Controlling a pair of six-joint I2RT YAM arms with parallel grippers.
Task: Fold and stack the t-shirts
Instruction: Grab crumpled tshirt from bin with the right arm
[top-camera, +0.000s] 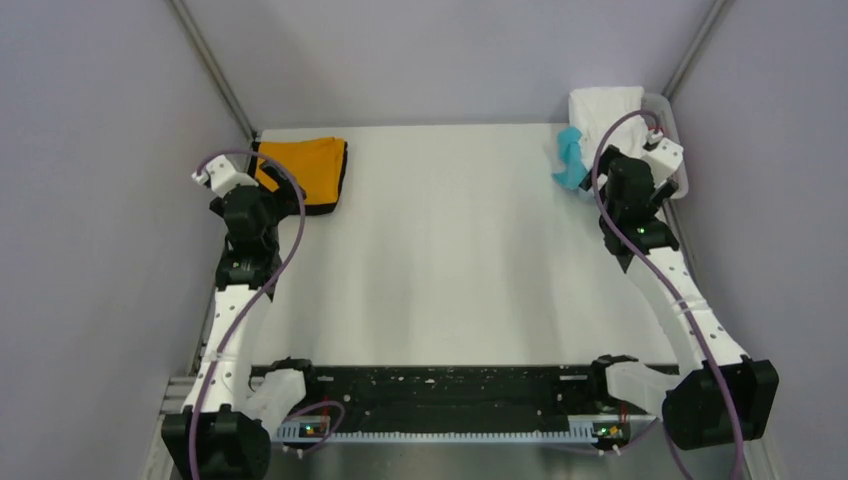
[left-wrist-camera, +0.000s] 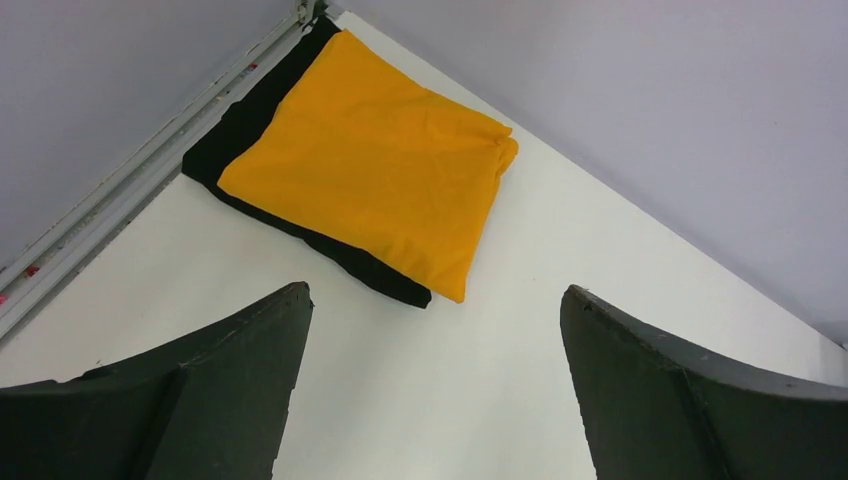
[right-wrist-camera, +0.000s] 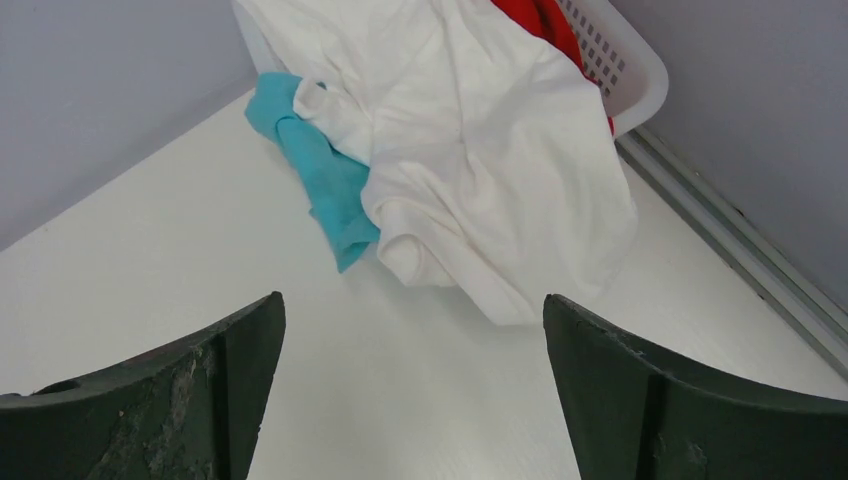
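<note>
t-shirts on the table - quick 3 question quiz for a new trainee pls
1. True or false: the orange t-shirt lies folded in the far left corner of the table.
2. Which shirt spills from the basket onto the table? A) white t-shirt B) orange t-shirt C) none
3. Is the right gripper open or shut, and does it hold anything?
Key: 1 true; 2 A; 3 open, holding nothing.
</note>
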